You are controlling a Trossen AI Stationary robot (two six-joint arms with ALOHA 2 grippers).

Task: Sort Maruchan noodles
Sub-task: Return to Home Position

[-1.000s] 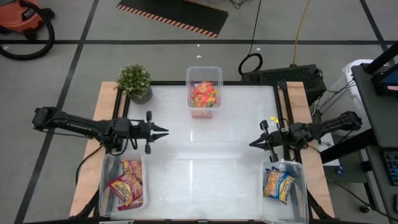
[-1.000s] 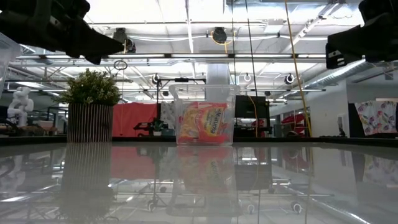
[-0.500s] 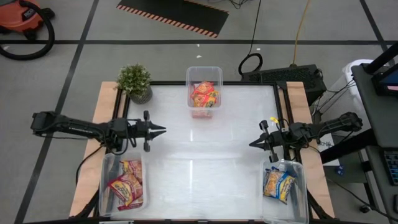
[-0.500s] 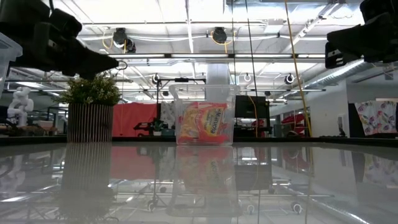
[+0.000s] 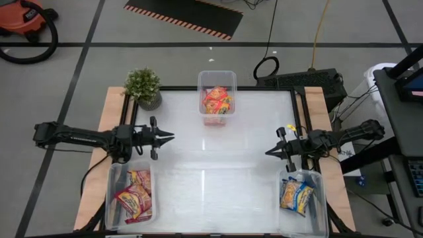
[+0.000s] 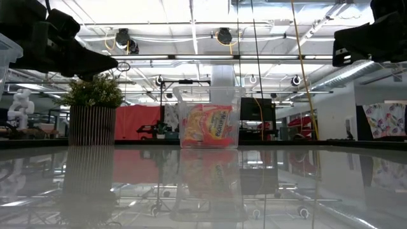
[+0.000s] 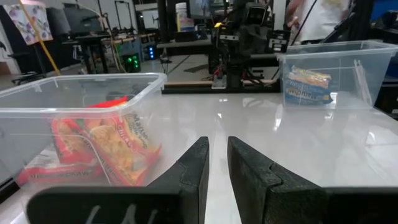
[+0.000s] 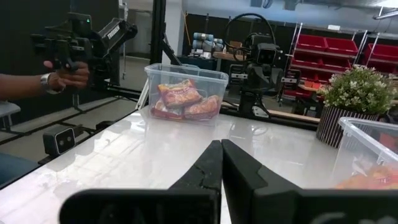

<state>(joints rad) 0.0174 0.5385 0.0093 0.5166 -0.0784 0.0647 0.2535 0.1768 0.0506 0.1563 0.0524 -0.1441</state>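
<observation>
The Maruchan noodles lie in three clear bins. Red-orange packets fill the bin at the far edge's middle. Red-and-white packets lie in the near left bin, and yellow-blue packets in the near right bin. My left gripper hovers level over the table's left side, pointing right. Its fingers stand a narrow gap apart with nothing between them. Over the right side my right gripper points left, shut and empty, as the right wrist view shows.
A potted plant stands at the far left corner. The glossy white tabletop stretches between the bins. Beyond the table's near edge, a person's hand grips a control handle.
My left gripper has sunk lower and drawn back a little toward the table's left edge, staying level with its narrow gap unchanged. The packets and bins have stayed where they were.
</observation>
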